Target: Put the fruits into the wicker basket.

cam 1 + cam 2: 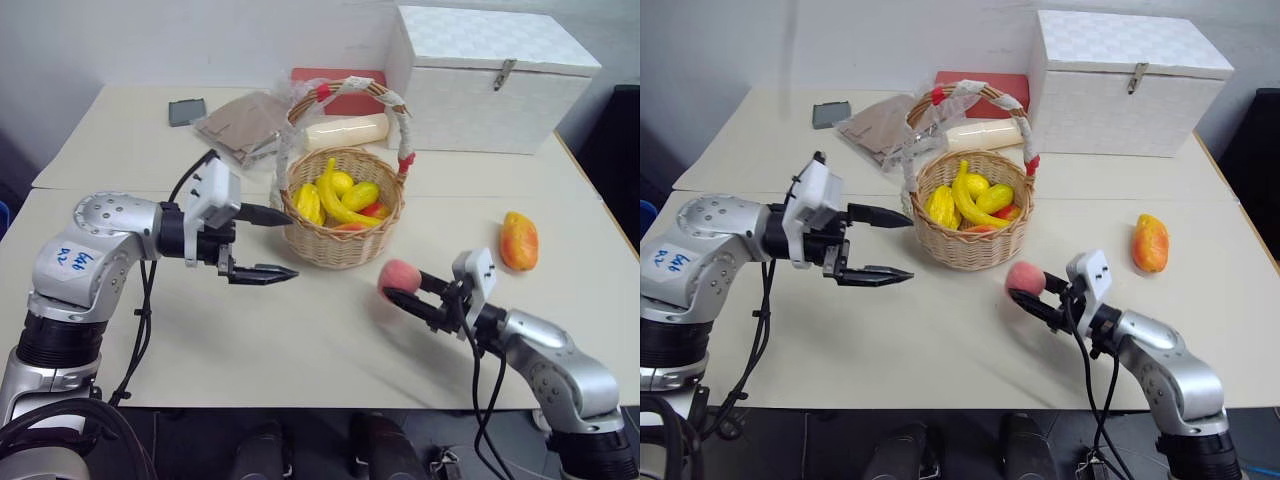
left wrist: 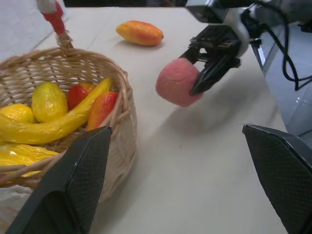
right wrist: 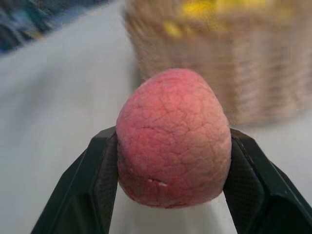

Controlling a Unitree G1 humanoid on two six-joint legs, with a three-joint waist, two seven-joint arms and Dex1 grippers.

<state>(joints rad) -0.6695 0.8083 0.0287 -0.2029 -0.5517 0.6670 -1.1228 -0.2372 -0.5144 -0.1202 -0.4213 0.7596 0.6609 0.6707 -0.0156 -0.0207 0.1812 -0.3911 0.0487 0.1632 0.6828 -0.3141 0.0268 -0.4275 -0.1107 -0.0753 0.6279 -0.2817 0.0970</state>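
Note:
My right gripper is shut on the pinkish-red peach, holding it just above the table, in front of and to the right of the wicker basket. The right wrist view shows the peach pinched between both fingers. One mango lies on the table to the right of the basket. Inside the basket an orange-red fruit lies beside a banana and other yellow pieces. My left gripper hovers open beside the basket's left wall with nothing in it.
A white lidded box stands at the back right. Behind the basket lie a cream roll, a red flat item, a crumpled plastic bag and a small dark device.

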